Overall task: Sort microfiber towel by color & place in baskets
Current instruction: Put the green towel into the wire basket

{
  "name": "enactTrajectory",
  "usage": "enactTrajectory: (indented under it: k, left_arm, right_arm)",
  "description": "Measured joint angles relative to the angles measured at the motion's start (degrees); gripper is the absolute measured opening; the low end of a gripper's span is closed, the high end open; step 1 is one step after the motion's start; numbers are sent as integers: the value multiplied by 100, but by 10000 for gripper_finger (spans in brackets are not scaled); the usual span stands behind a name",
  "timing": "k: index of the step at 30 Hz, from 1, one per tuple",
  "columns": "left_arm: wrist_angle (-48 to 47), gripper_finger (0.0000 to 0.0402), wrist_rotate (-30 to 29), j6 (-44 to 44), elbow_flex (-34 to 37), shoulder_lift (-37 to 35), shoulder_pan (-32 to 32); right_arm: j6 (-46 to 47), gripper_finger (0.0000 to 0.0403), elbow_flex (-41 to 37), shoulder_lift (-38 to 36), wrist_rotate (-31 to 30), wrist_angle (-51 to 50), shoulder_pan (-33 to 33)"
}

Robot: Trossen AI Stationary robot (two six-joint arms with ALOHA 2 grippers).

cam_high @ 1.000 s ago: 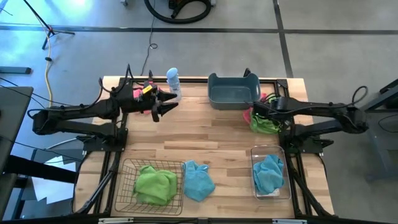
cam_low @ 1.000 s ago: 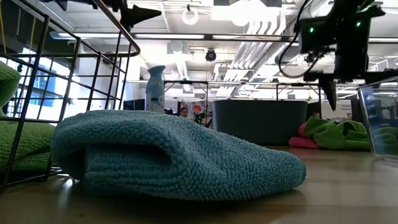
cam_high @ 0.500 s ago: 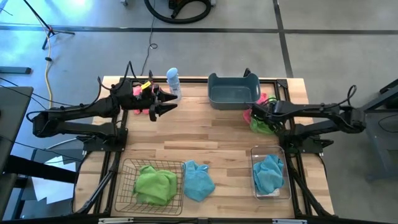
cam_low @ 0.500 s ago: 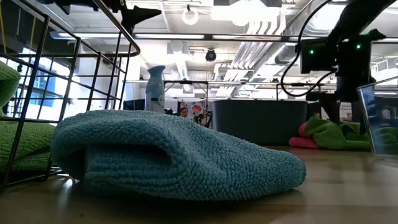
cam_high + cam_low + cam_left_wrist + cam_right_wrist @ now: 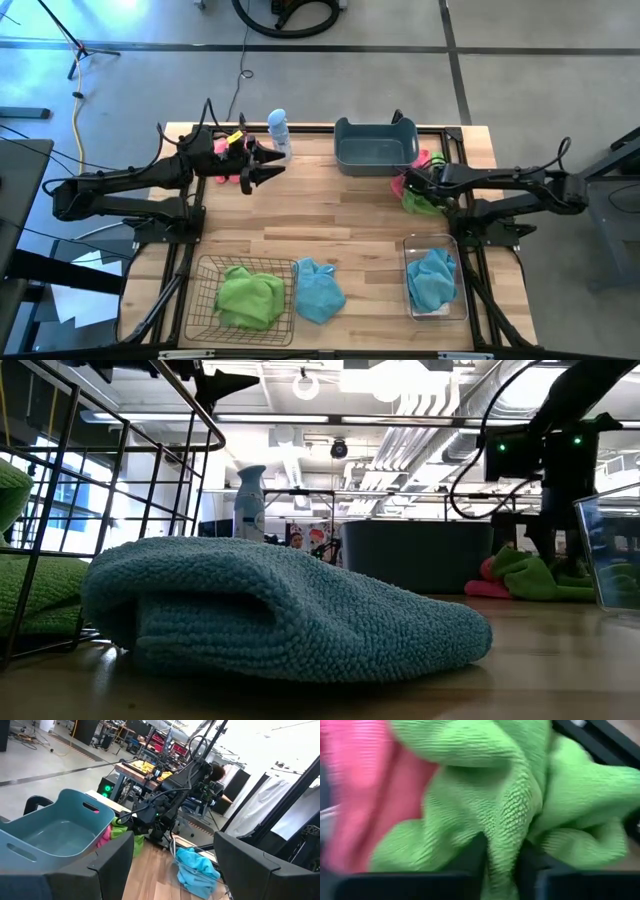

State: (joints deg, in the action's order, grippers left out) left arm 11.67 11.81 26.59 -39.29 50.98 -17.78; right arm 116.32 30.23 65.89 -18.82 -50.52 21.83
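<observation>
R end effector (image 5: 414, 190) pinching green towel (image 5: 520, 805) fold beside pink towel (image 5: 365, 790), L end effector (image 5: 262, 166) open above table

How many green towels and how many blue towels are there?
Green towels: 2, one in the wire basket, one beside the tub.
Blue towels: 2, one on the table, one in the clear bin.
Total: 4
</observation>
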Motion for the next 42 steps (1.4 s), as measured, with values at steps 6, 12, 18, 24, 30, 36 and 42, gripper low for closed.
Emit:
enactTrajectory:
  k: [6,12,18,24,30,36,42]
  left_arm:
    - [26,262,-30,81,0,0,0]
    - [26,262,-32,80,0,0,0]
    - [26,262,-35,-15,0,0,0]
    - [33,262,140,-19,0,0,8]
    - [374,262,439,11,-2,0,93]
    - [949,262,110,63,-7,0,409]
    - [965,262,-491,916,-7,0,768]
  right_arm:
    - [-1007,15,615,0,-333,-360,0]
    - [-2246,4,1768,0,-529,-1558,-87]
    - [-2925,2,3212,-2,-1082,-2663,-452]
    - [-3864,1,4665,-4,-1905,-2895,-744]
    - [-4958,1,5751,-4,-2426,-2879,-958]
    - [-6122,0,6201,-5,-2396,-2562,-1212]
    - [-7336,0,5915,-6,-1522,-1736,-1584]
